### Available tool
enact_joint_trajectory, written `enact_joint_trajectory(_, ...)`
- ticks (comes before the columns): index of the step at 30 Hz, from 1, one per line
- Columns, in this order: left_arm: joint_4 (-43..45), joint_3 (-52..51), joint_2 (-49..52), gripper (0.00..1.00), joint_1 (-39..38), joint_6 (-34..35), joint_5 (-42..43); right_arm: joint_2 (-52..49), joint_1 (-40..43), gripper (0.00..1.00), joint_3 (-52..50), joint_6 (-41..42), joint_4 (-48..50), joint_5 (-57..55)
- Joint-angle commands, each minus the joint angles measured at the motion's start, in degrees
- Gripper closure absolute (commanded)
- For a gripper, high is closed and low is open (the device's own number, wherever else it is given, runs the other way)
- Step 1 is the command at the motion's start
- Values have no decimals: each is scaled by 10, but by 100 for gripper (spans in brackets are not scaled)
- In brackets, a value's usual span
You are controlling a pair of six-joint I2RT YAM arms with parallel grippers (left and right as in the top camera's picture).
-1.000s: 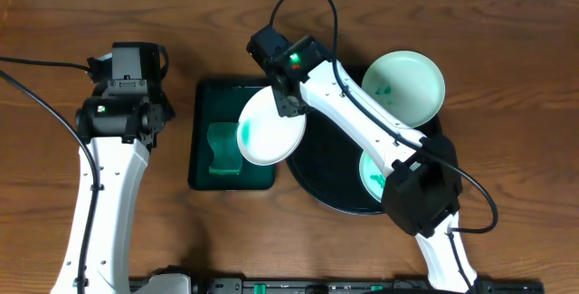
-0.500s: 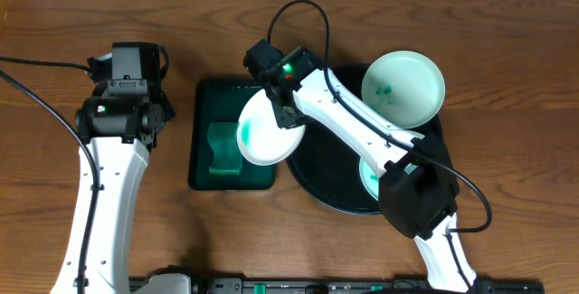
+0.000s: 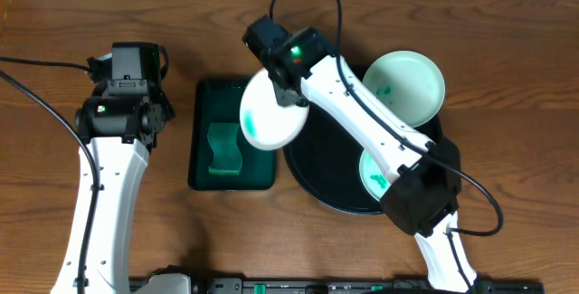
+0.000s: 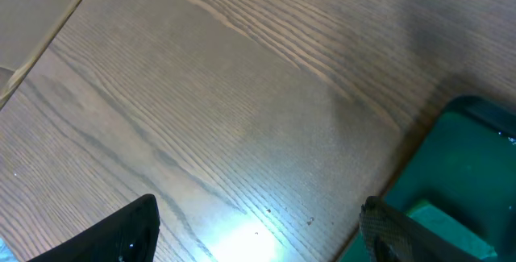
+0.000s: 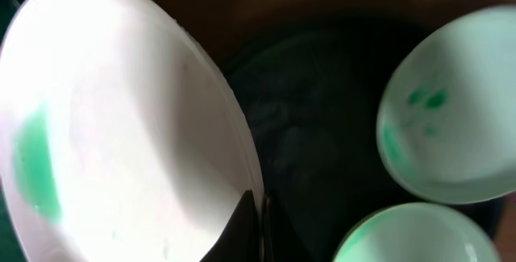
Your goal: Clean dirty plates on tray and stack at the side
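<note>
**First smeared plate on its way to the sponge**

Step in hand, by the look of it: bringing one dirty plate (image 3: 270, 115) over to the washing spot. Pinched by its rim at 1 o'clock in the right fingers (image 3: 288, 93), clenched tight on the thin edge, as the right wrist view confirms. Held tilted, overlapping the 3 o'clock edge of the small green tray (image 3: 206, 95) and the 10 o'clock rim of the black tray (image 3: 318, 163). Cannot tell from above whether it touches either. Carries a teal smear (image 3: 246, 129) along its 8 o'clock side, nearest the sponge (image 3: 223, 149) lying in the green tray.

Two more on the black tray: a speckled plate (image 3: 404, 84) at 1 o'clock, overhanging the rim, and a third plate (image 3: 369, 175) at 4 o'clock, half hidden beneath the right arm. Nothing stacked at the side yet.

Left fingers (image 4: 258, 226) spread wide and empty, hovering over the bare wooden surface (image 4: 201, 93) at 9 o'clock of the green tray.

Next, probably: press the smeared side to the sponge, or bring the left fingers in to take the sponge and wipe. Calls for a firm hold, since an edge pinch may let the plate pivot under rubbing. Calls also for keeping clear of the other two plates.
</note>
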State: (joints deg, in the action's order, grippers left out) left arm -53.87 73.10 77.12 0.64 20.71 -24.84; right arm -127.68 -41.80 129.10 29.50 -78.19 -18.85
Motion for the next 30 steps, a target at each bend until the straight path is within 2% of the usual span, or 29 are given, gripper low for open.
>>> enact_joint_trajectory(1, -3, 3, -7, 20, 2, -7, -14, -2, -3, 99, 47, -22, -3, -54)
enact_joint_trajectory(8, -3, 3, -7, 20, 2, -7, -14, -2, -29, 99, 80, -48, 14, -186)
enact_joint_trajectory(12, -3, 3, -7, 20, 2, -7, -14, -2, -59, 99, 80, -79, 34, -279)
enact_joint_trajectory(23, -3, 3, -7, 20, 2, -7, -14, -3, -153, 99, 80, -157, 99, -446)
enact_joint_trajectory(30, -3, 3, -7, 20, 2, -7, -14, -3, -180, 99, 80, -278, 161, -474)
